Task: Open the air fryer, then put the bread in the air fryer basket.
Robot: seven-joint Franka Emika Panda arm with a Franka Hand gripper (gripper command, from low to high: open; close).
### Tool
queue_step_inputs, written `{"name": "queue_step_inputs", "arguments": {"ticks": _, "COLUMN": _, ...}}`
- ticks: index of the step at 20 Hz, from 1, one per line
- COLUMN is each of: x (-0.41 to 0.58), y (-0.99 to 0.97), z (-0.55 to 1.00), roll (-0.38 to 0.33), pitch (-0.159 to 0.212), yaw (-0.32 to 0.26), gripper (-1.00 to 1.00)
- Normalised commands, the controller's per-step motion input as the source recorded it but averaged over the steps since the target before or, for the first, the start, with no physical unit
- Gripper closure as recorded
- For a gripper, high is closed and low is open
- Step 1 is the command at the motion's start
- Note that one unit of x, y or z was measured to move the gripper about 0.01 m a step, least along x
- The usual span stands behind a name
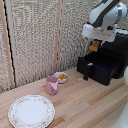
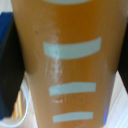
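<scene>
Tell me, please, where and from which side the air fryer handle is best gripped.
Grip the air fryer handle at mid-height, coming in level from the exterior view's left, with the jaws on either side of the bar. It stands upright and juts clear of the air fryer basket front, so fingers should fit.

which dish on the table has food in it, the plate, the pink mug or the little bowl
The small white bowl, behind the pink mug, holds yellow food. The floral-rimmed plate nearer the camera is bare; the mug's contents can't be seen.
</scene>
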Motion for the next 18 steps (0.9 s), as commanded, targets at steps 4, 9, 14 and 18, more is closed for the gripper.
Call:
{"name": "queue_step_inputs", "arguments": {"ticks": 4, "x": 0.394, "y": -0.61, "z": -0.28, "roll": 0.098, "pitch": 0.028, "yaw": -0.052, "gripper": 1.00}}
{"name": "queue_step_inputs", "arguments": {"ticks": 9, "x": 0.274, "y": -0.38, "z": -0.20, "roll": 0.045, "pitch": 0.000, "yaw": -0.201, "gripper": 1.00}}
{"name": "queue_step_inputs", "arguments": {"ticks": 14, "x": 0.179, "y": -0.38, "z": -0.15, "roll": 0.036, "pitch": 0.000, "yaw": -0.223, "gripper": 1.00}}
{"name": "queue_step_inputs", "arguments": {"ticks": 18, "x": 0.265, "y": -0.24, "z": -0.24, "roll": -0.001, "pitch": 0.008, "yaw": -0.108, "gripper": 1.00}}
